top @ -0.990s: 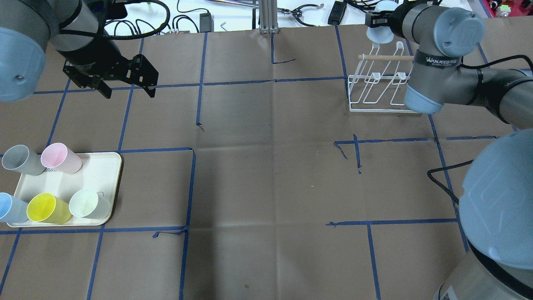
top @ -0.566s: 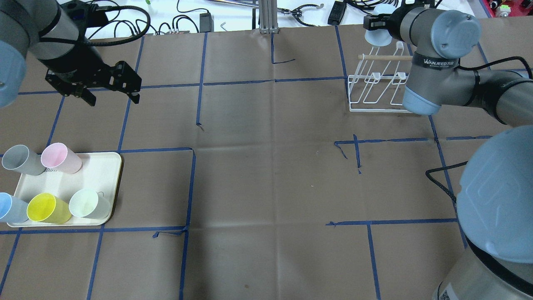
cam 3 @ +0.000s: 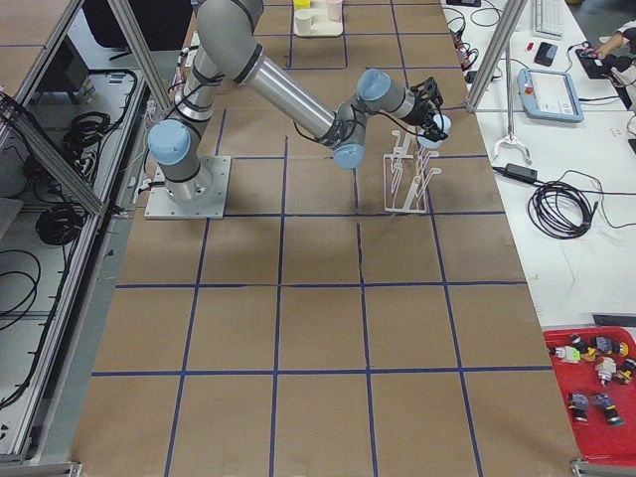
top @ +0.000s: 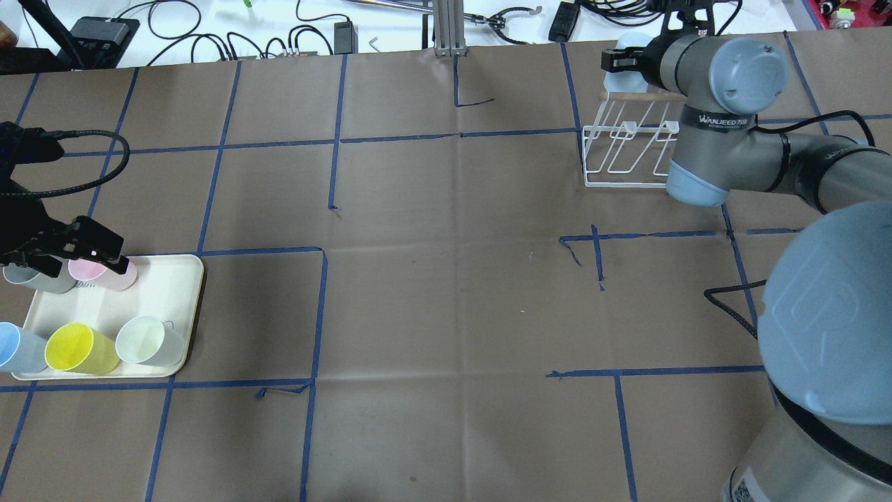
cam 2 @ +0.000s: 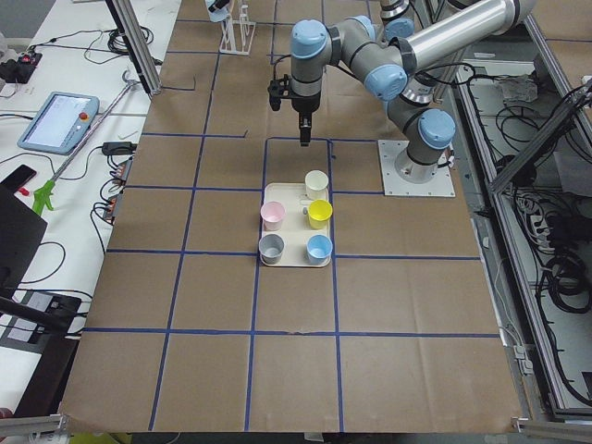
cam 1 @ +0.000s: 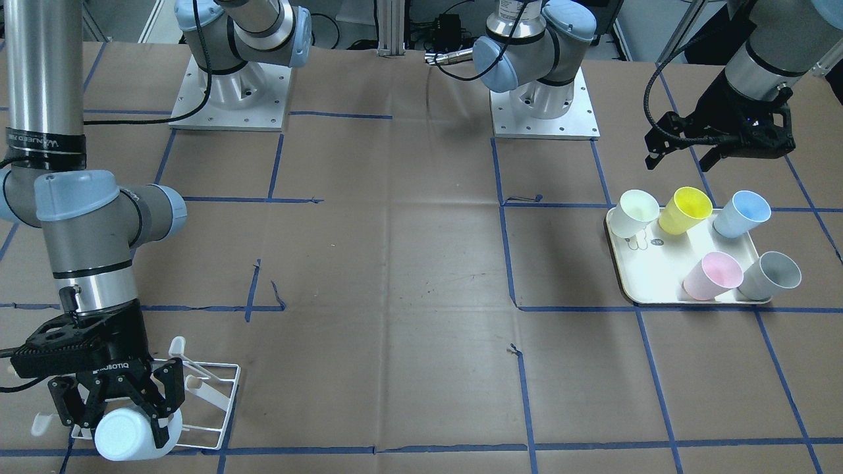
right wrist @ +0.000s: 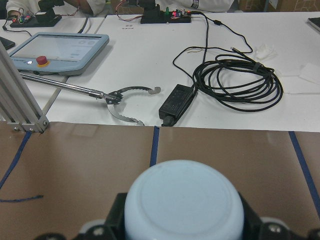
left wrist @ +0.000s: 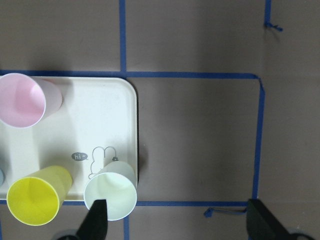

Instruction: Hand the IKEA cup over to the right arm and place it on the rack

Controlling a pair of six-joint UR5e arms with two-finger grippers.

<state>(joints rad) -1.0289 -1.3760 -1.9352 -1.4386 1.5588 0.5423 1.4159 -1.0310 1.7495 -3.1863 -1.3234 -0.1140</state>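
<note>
My right gripper is shut on a pale blue cup, held on its side at the far end of the white wire rack. Whether the cup touches a prong I cannot tell. The overhead view shows the same gripper, cup and rack. The right wrist view shows the cup's base between the fingers. My left gripper is open and empty, hovering beside the cream tray. In its wrist view the gripper stands beside a pale green cup.
The tray holds several cups: pale green, yellow, blue, pink and grey. Beyond the table's far edge lie cables and a teach pendant. The arm bases stand at the robot's side.
My left arm has swung from the far left of the table toward me, to beside the tray. My right gripper has lowered the cup slightly at the rack.
</note>
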